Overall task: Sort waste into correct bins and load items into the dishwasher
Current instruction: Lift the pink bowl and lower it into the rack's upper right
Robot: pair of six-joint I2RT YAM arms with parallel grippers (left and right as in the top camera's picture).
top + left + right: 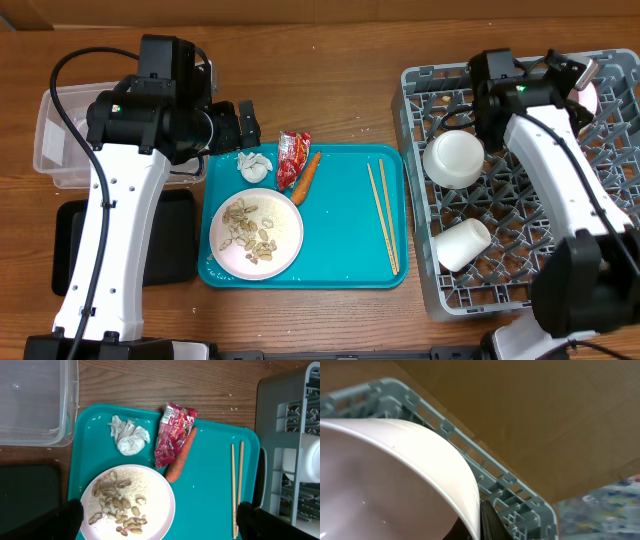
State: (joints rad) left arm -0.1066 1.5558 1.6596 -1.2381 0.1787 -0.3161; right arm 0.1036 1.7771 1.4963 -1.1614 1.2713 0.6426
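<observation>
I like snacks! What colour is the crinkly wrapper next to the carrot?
The wrapper is red with white markings, clearest in the left wrist view.

white bowls (455, 158) 2 | pink bowl (395, 470) 1, probably | plate (293, 222) 1 | chopsticks (385, 215) 2 | tissue (254, 166) 1 | wrapper (292, 158) 1 | carrot (308, 175) 1

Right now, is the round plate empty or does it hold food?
It holds food: beige scraps lie across the plate, clear in the overhead and left wrist views.

Serving tray (345, 240) at centre; on it, plate (292, 228) with scraps (250, 232) front left; tissue (254, 166), wrapper (292, 158), carrot (306, 176) behind the plate; chopsticks (383, 215) right; rack (425, 95) right of it holds two bowls (453, 158), third bowl (592, 97) at far corner; tub (48, 160) far left, shallow tray (180, 240) before it.
</observation>
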